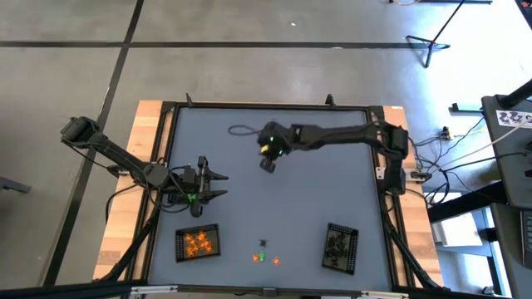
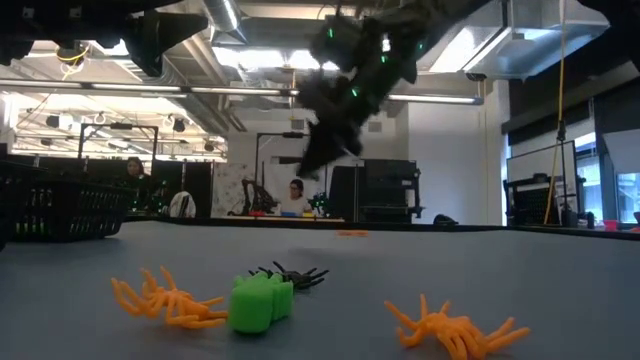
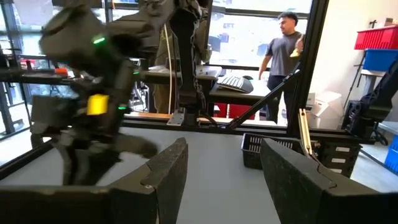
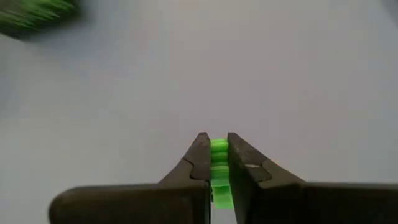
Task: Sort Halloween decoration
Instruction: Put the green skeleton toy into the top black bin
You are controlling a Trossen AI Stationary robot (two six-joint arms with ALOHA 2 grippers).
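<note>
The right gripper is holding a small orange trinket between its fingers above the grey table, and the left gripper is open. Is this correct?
Not quite. The trinket pinched in the right gripper is bright green, not orange, as the right wrist view shows. The rest holds: it is above the grey table, and the left gripper is open.

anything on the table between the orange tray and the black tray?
Yes. High view: a small cluster of loose trinkets, orange, green and black, lies on the table between the orange-filled tray and the black-filled tray.
</note>
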